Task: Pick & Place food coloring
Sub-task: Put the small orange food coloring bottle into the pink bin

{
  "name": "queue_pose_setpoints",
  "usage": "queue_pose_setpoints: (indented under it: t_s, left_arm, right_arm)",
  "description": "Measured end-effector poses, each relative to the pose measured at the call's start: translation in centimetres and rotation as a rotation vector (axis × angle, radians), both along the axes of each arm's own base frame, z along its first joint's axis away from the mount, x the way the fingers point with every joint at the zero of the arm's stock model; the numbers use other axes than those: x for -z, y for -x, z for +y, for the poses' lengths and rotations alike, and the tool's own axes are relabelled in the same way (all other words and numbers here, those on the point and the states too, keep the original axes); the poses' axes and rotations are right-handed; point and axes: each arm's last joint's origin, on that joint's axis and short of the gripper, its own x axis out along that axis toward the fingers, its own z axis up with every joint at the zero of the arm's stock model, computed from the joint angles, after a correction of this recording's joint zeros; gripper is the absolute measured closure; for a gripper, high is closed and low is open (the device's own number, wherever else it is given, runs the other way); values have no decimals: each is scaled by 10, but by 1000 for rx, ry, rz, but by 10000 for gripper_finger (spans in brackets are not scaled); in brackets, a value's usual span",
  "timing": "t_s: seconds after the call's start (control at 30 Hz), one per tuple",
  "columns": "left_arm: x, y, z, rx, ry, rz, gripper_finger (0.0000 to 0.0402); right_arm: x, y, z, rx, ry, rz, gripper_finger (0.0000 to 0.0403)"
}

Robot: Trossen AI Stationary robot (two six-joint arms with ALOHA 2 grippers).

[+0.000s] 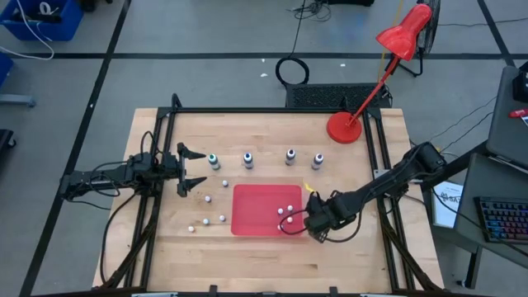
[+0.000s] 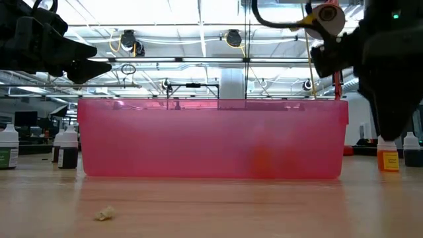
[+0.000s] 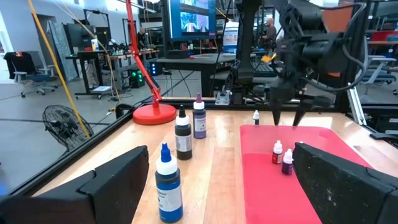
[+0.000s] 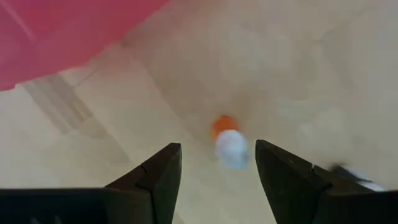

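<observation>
Left gripper (image 1: 195, 167), jaws wide and empty, waits left of red tray (image 1: 247, 216). Right gripper (image 1: 314, 221), jaws parted, unloaded, hangs off tray's right edge over orange food coloring bottle (image 4: 229, 142); centre, descend straight, then close.

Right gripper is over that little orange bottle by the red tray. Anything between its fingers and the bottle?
Nothing visible. The right gripper hangs open directly above the small orange bottle, which stands near a dark bottle on bare wood just off the red tray's right edge. The left gripper waits open, far across the table.
</observation>
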Motion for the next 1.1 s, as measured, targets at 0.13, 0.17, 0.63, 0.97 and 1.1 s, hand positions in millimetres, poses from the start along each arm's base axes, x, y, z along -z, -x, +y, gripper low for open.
queue_pose_setpoints:
  t_s: [0.13, 0.17, 0.63, 0.97, 1.1]
  left_arm:
    - [0, 0, 0, 0, 0, 0, 9]
    - [0, 0, 0, 0, 0, 0, 9]
    - [0, 0, 0, 0, 0, 0, 9]
    - [0, 0, 0, 0, 0, 0, 9]
    - [0, 0, 0, 0, 0, 0, 9]
  right_arm:
    - [13, 3, -1, -1, -20, -29, 211]
    - [16, 4, -2, 1, -21, -31, 211]
    - [27, 7, -10, -4, -13, -25, 278]
    - [14, 2, -9, -139, -1, -102, 353]
    - [-25, 0, -12, -150, 47, -159, 353]
